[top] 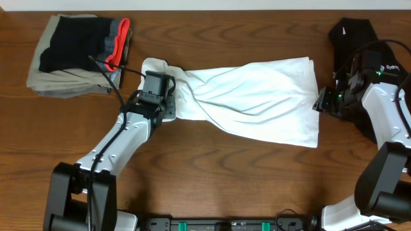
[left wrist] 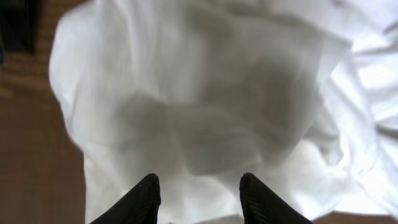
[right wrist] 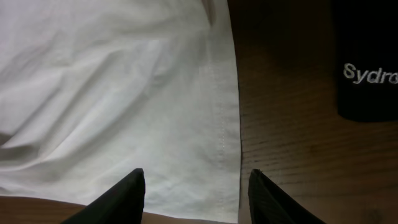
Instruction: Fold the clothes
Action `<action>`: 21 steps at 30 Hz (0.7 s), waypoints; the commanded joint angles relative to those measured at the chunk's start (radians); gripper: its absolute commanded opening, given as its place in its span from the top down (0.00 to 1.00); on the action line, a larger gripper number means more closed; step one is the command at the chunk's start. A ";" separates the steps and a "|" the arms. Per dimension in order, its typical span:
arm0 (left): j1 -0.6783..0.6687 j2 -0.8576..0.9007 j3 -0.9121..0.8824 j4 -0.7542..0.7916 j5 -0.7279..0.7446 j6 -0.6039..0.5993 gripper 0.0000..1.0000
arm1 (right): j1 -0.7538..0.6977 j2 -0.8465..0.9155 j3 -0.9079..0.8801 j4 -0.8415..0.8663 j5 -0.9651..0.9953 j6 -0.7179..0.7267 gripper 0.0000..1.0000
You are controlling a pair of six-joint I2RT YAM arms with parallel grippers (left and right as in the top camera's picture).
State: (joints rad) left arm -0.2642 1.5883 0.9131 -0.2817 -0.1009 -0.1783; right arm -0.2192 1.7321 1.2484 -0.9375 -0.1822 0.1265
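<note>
The white T-shirt (top: 250, 96) lies crumpled across the middle of the table, twisted at its left end, hem to the right. Its graphic, lettering and neck label are hidden. My left gripper (top: 168, 102) is open over the bunched left end of the shirt (left wrist: 205, 99), fingers (left wrist: 198, 190) apart above the cloth. My right gripper (top: 319, 101) is open at the shirt's right hem; in the right wrist view the fingers (right wrist: 196, 193) straddle the stitched hem edge (right wrist: 231, 124), holding nothing.
A folded stack of beige, black and grey-red clothes (top: 77, 51) sits at the back left. A black top with white lettering (top: 350, 35) lies at the back right, also in the right wrist view (right wrist: 367, 62). Brown wooden table (top: 212, 173).
</note>
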 commanded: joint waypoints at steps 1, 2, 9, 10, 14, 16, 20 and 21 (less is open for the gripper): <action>0.001 0.047 -0.002 0.028 0.004 0.027 0.56 | 0.018 -0.026 -0.001 0.001 -0.002 0.015 0.48; 0.001 0.060 -0.002 0.039 0.004 0.027 0.56 | 0.018 -0.026 -0.001 0.000 -0.002 0.015 0.48; 0.001 0.093 -0.002 0.057 0.004 0.027 0.56 | 0.018 -0.026 -0.001 0.000 -0.002 0.015 0.48; 0.001 0.093 -0.002 0.060 0.004 0.027 0.56 | 0.018 -0.026 -0.001 0.002 -0.002 0.015 0.48; 0.001 0.093 -0.002 0.063 0.004 0.027 0.61 | 0.018 -0.026 -0.001 0.003 -0.002 0.015 0.48; 0.001 0.093 -0.002 0.064 0.004 0.027 0.66 | 0.018 -0.026 -0.001 0.002 -0.002 0.015 0.48; 0.001 0.098 -0.002 0.064 0.004 0.027 0.74 | 0.018 -0.026 -0.001 -0.001 -0.002 0.015 0.48; 0.001 0.101 -0.002 0.064 0.004 0.027 0.74 | 0.018 -0.026 -0.001 -0.001 -0.002 0.015 0.48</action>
State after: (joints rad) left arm -0.2642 1.6806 0.9131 -0.2195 -0.0998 -0.1558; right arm -0.2195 1.7321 1.2484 -0.9379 -0.1825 0.1265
